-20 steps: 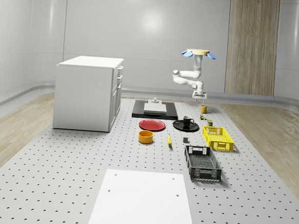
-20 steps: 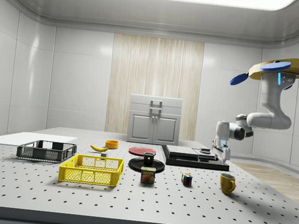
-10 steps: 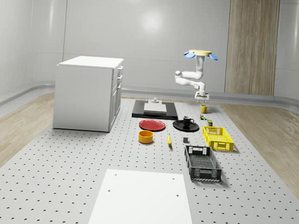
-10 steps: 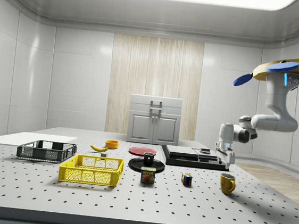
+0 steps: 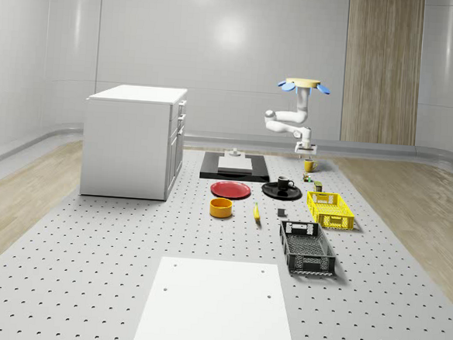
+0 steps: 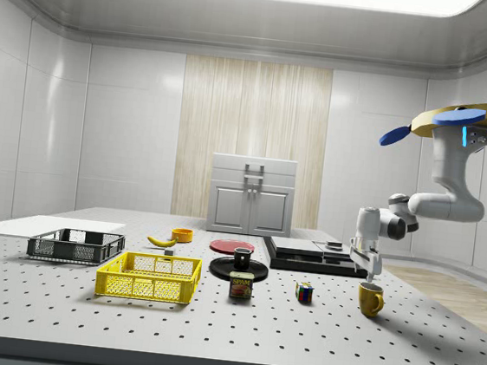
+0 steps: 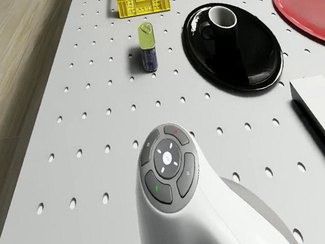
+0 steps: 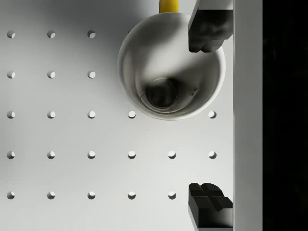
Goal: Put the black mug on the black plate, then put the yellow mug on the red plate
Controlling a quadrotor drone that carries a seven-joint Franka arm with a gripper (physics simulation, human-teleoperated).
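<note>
Yellow mug (image 6: 371, 299) just under open claw (image 6: 369, 267)

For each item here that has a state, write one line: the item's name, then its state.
black mug: upright, on the black plate.
yellow mug: upright on the table, empty.
red plate: bare.
gripper: open, just above the yellow mug.
drone: hovering above the table.
yellow crate: empty.
cabinet: doors shut.
</note>
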